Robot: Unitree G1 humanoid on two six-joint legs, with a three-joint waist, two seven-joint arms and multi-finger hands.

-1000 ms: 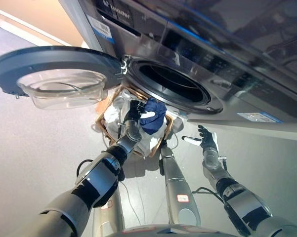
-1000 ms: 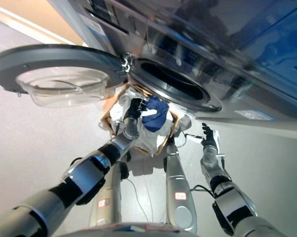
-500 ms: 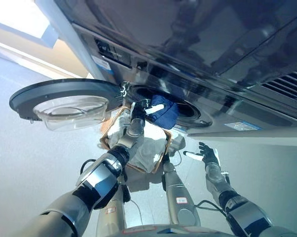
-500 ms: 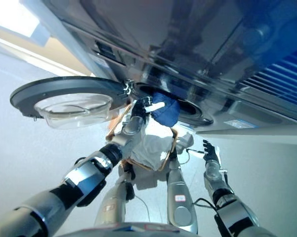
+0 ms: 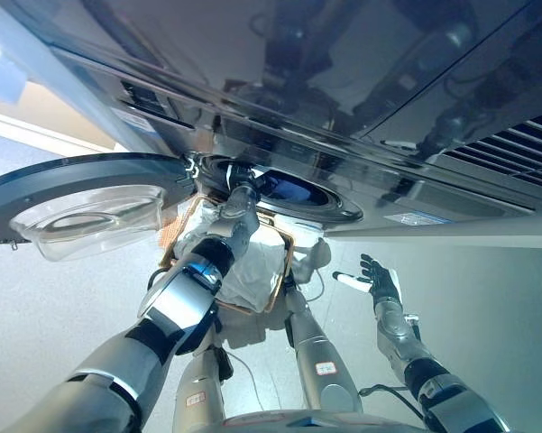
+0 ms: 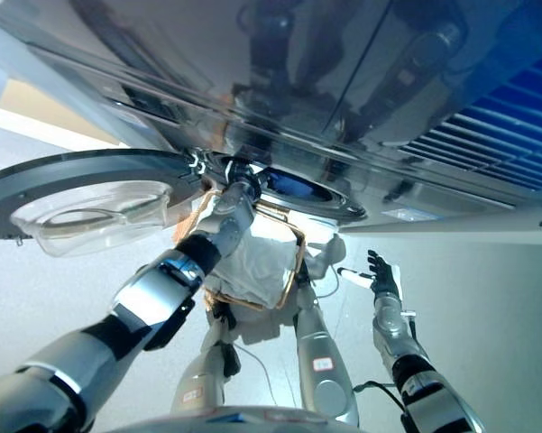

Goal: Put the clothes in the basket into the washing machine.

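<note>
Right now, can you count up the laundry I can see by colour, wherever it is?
Dark blue: 1, the blue garment inside the washing machine drum opening.
White: 1, the white cloth heaped in the basket; separate pieces cannot be told apart.
Total: 2

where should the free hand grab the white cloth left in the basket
Judging by its pose, take the white cloth at its bunched top, coming straight down from above. It lies heaped and open between the basket walls, which block the sides. The right hand hangs open to its right.
</note>
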